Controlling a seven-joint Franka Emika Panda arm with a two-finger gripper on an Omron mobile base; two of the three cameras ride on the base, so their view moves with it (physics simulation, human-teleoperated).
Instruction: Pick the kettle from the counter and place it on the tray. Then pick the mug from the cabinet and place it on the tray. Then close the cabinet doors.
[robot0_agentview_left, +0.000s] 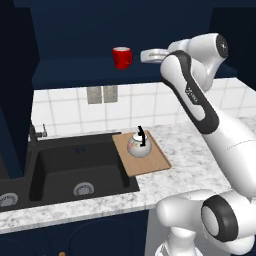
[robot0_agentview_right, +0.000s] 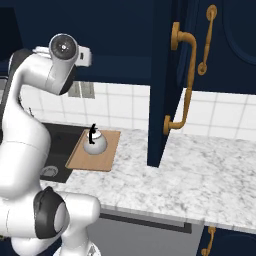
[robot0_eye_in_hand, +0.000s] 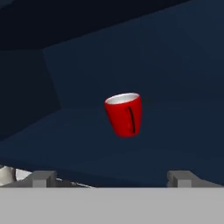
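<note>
Inside the cabinet (robot0_agentview_left: 75, 30), the wide-open pincer (robot0_eye_in_hand: 113, 177) faces the mug (robot0_eye_in_hand: 124, 114); it should advance level, centring the cup between its tips before closing.

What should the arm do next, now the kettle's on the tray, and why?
Probably ease the open gripper straight forward toward the mug. The kettle already sits on the tray, and the mug stands upright on the cabinet shelf, ahead of the fingertips with a clear gap between.
</note>
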